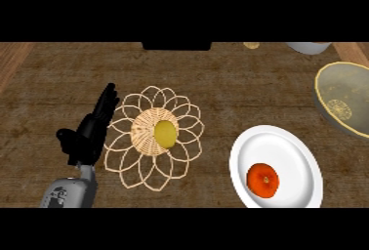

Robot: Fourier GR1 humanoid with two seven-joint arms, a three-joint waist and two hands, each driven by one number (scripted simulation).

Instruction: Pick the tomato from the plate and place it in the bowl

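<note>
Our left hand (92, 128) resting with straight fingers beside the wicker trivet (154, 136), tomato (263, 180) on our white plate (288, 146), bowl (344, 97) at right.

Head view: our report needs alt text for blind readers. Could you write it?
A tomato sits on a white plate at lower right of a brown counter, with a bowl at the right edge above it. At left, the left hand rests open beside a wicker trivet holding a yellow fruit.
</note>
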